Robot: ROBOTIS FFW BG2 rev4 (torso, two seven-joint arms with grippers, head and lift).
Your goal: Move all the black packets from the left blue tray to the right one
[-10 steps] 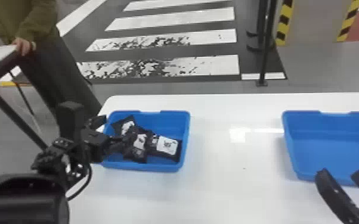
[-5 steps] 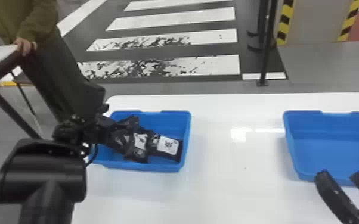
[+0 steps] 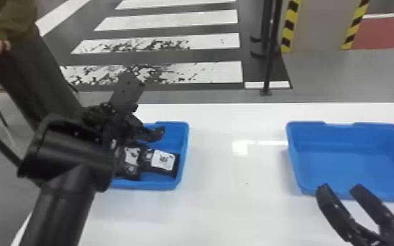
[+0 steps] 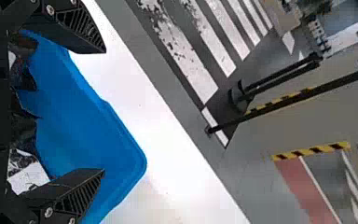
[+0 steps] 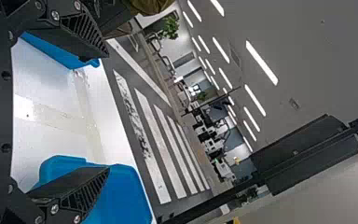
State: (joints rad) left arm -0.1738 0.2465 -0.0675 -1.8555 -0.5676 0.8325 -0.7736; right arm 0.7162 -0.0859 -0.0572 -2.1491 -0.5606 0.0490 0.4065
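1. Left blue tray (image 3: 184, 144) and right tray (image 3: 347, 170): plain blue.
2. Packets (image 3: 176, 165): black, with black-marked white labels (image 3: 158, 158).
3. Table (image 3: 232, 209): glossy white.
4. Left gripper (image 3: 144, 106), right gripper (image 3: 340, 187): black.
5. Crosswalk (image 3: 173, 20): white bars on dark grey, some black-speckled.
6. Edging strips (image 3: 290, 24): yellow-and-black striped.
7. Floor patch (image 3: 386, 32): dull red.

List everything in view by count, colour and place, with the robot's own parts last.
Black packets: at least two, black with white labels, in left tray
Left tray: one, blue, on table's left
Right tray: one, blue, on table's right
Table: one, white, under both trays
Floor stripes: several, white, beyond table
Pole: at least one, black, beyond table
Pillar: one, grey with yellow-black edges, beyond table
Ceiling lights: several, white, overhead
Left gripper: one, black, open, at left tray
Right gripper: one, black, open, by right tray's near side
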